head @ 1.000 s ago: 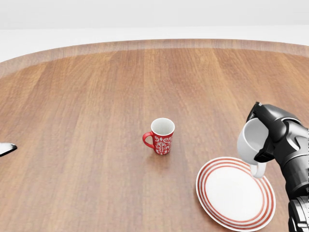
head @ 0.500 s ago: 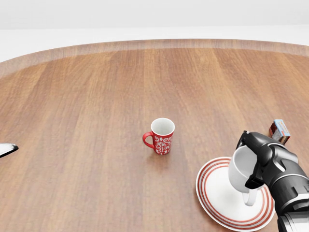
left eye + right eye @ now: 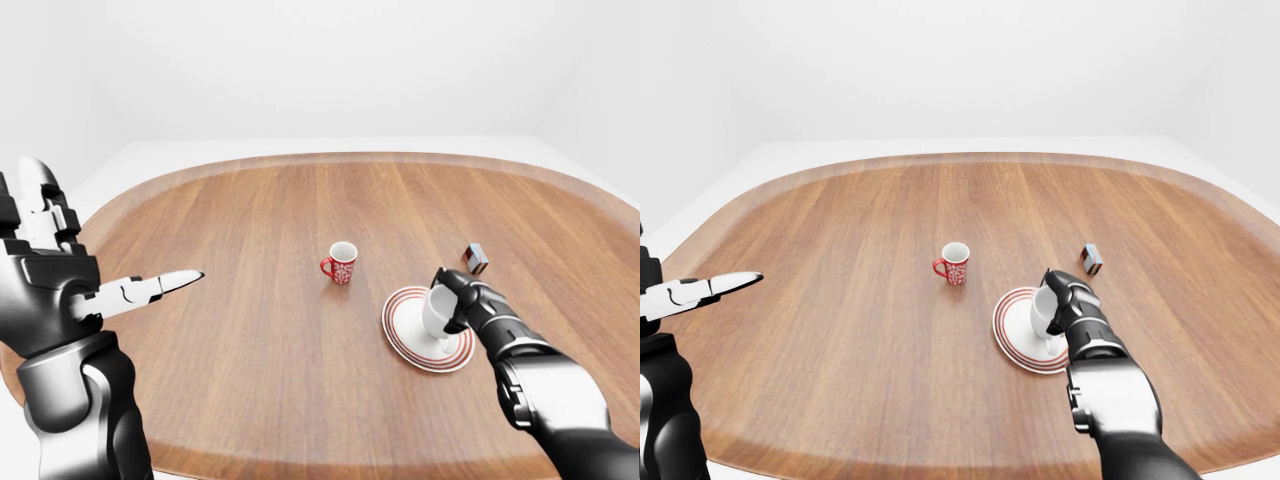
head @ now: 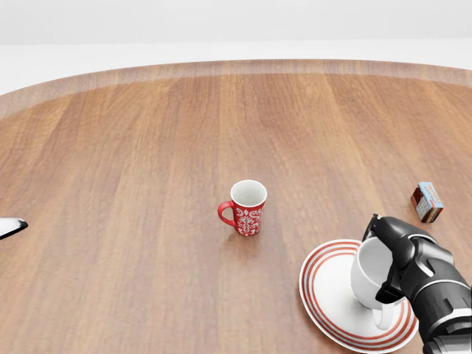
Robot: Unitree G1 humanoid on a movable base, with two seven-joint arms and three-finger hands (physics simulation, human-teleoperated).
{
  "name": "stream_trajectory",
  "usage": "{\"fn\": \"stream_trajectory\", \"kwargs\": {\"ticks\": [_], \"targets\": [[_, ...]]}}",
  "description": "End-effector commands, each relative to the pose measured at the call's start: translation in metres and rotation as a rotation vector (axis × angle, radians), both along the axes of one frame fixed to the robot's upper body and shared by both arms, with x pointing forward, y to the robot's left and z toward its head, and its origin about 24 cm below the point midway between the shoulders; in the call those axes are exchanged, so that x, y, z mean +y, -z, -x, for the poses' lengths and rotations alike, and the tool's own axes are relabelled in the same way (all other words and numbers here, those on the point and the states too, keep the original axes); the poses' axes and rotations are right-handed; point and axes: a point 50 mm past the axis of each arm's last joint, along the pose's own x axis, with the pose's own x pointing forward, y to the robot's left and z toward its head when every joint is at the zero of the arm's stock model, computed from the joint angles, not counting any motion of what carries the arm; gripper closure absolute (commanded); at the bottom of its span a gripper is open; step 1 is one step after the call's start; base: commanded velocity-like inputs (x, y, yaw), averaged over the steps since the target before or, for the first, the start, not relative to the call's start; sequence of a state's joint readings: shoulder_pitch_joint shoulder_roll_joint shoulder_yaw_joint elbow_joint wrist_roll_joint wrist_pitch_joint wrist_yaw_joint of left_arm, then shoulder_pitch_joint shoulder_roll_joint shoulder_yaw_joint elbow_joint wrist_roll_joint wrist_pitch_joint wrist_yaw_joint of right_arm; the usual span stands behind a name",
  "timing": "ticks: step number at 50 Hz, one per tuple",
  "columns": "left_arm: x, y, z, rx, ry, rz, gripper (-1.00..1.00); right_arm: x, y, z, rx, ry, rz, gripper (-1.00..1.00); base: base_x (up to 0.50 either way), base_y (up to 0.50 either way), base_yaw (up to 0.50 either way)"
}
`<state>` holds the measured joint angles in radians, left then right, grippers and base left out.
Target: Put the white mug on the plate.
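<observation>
The white mug [image 4: 366, 275] is low over the white plate with red rings [image 4: 327, 296] at the lower right of the head view. It tilts a little and its handle points toward the bottom edge. I cannot tell whether its base touches the plate. My right hand [image 4: 389, 259] is shut round the mug's right side. In the left-eye view my left hand [image 3: 112, 293] is raised at the far left, open and empty, with one finger pointing right.
A red patterned mug [image 4: 248, 207] stands upright left of the plate, mid-table. A small red and white box [image 4: 427, 202] lies above and right of the plate. The oval wooden table [image 4: 147, 140] has a rim curving along the top.
My right hand has come down and slightly left with the white mug, from above the plate's right edge to low over it. The small box behind it now shows.
</observation>
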<state>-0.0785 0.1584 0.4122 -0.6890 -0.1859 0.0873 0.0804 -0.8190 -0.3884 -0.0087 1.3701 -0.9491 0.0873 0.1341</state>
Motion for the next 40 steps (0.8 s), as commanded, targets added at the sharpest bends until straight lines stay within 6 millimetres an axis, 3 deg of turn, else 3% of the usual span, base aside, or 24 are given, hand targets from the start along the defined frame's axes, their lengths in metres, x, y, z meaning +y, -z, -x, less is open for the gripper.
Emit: {"fn": "stream_trajectory", "kwargs": {"ticks": [1,10,12,17,18,19,34,40], "targets": [[0.000,0.001,-0.001,0.006,0.000,0.001,-1.00,0.001,0.003,0.001,-0.010,0.001,0.007,1.00,0.00,0.00,0.00],[0.000,0.003,-0.001,0.013,0.000,0.002,-1.00,0.001,0.004,0.002,-0.007,0.003,0.004,1.00,0.00,0.00,0.00],[0.000,0.003,-0.001,0.013,0.000,0.002,-1.00,0.001,0.004,0.002,-0.007,0.003,0.003,0.88,0.00,0.00,0.00],[0.000,0.003,-0.001,0.016,0.000,0.002,-1.00,0.002,0.004,0.002,-0.009,0.001,0.003,-0.35,0.00,0.00,0.00],[-0.001,0.003,-0.001,0.016,0.000,0.001,-1.00,0.002,0.004,0.002,-0.011,0.001,0.004,-0.80,0.00,0.00,0.00],[0.000,0.003,-0.001,0.017,0.001,0.002,-1.00,0.002,0.004,0.002,-0.009,0.000,0.004,-0.98,0.00,0.00,0.00],[0.000,0.003,0.000,0.013,0.000,0.000,-1.00,0.002,0.001,0.000,-0.009,-0.004,0.003,-1.00,0.00,0.00,0.00],[-0.001,0.003,-0.001,0.013,0.000,0.000,-1.00,0.009,-0.015,-0.012,0.006,-0.038,-0.027,-1.00,0.00,0.00,0.00]]}}
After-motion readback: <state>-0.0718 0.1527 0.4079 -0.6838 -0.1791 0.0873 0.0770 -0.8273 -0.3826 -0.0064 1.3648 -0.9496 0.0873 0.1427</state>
